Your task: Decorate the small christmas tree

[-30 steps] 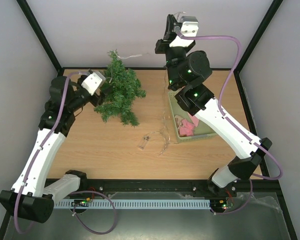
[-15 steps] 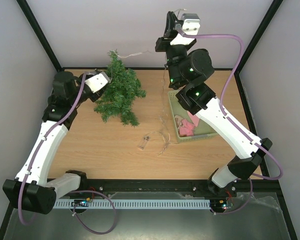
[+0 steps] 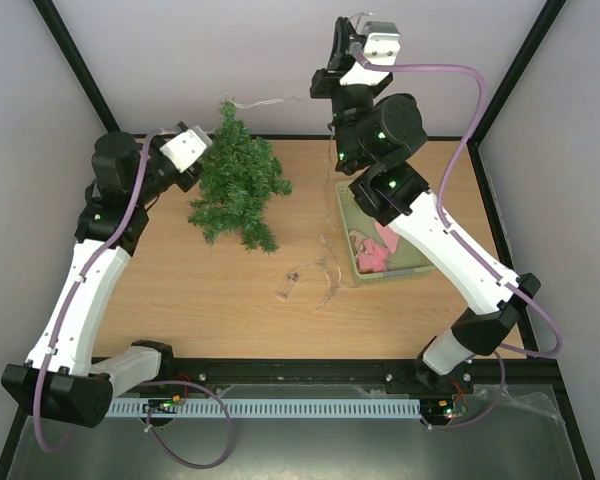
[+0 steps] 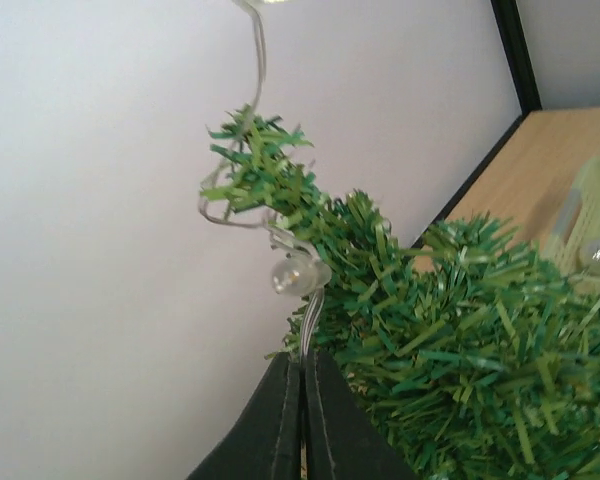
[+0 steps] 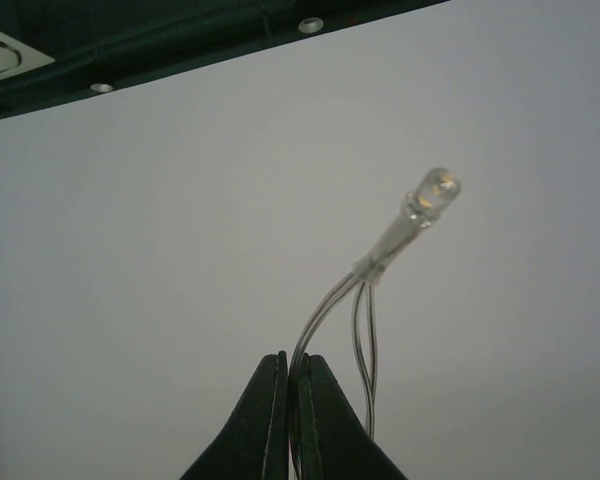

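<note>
My left gripper (image 4: pixel 302 362) at the tree (image 3: pixel 238 185), jaws pinched together on the light wire (image 4: pixel 313 312) just under a bulb (image 4: pixel 298 272). The tree sits at the far left of the table (image 3: pixel 180 300), near the back wall. My right gripper (image 5: pixel 292 365) hangs high above the basket (image 3: pixel 385 279), jaws clamped on the same wire below another bulb (image 5: pixel 432 190).

The risk I see is the strand running between my two arms. A hard pull from the right could drag the wire off the tip or tip the tree over. The thin wire could also slip from either pinch, and the slack (image 3: pixel 315 275) lying beside the basket could snag its wall.

The basket holds pink pieces (image 3: pixel 372 255). I cannot tell what they are, and my right arm hides part of it
</note>
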Available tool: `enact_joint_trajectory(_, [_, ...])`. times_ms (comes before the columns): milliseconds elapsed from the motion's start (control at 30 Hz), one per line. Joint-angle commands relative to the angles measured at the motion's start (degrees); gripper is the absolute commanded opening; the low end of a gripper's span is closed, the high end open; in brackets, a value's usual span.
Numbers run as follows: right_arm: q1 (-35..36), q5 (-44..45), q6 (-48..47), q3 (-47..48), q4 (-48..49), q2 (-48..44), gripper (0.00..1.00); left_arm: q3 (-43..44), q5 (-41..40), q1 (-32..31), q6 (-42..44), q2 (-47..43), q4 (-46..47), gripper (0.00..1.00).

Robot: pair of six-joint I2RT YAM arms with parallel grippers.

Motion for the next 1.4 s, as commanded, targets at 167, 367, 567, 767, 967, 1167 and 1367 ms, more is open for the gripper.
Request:
enact_joint_trajectory(167, [-2.51,1.63,0.08,3.81,2.07,2.04,0.02,1.99,2.13,0.35,-15.21,-2.07,2.33,0.02])
enact_joint_trajectory(367, [-3.37,-2.67,1.81,4.57,2.22,1.91,0.02,-0.57,2.47,0.4,-18.16,-4.48,4.08,0.02])
enact_joint_trajectory(567, [-3.53,-11.47,4.8,4.73,5.41,2.21,0.02,-0.38,-5.74,0.58,-26.31,-4.76,3.62,0.02])
enact_joint_trajectory(767, [-3.52,-11.66,6.26,6.48,6.8,4.88,0.02,0.66,-11.46,2.77,-34.41,-5.42,5.36,0.02])
enact_joint_trajectory(967, [-3.84,-5.89,4.6,10.88,3.74,8.22,0.02,5.25,-5.5,3.52,-45.23,-2.75,2.62,0.02])
enact_joint_trajectory(1167, [-5.13,-0.58,3.65,10.07,-0.65,6.6,0.02,5.92,0.49,3.52,-54.34,-2.53,1.01,0.02])
enact_joint_trajectory(1367, [-5.8,-0.11,3.14,3.14,-6.35,0.1,0.02,5.84,3.07,3.52,-57.87,-1.51,-1.76,0.02])
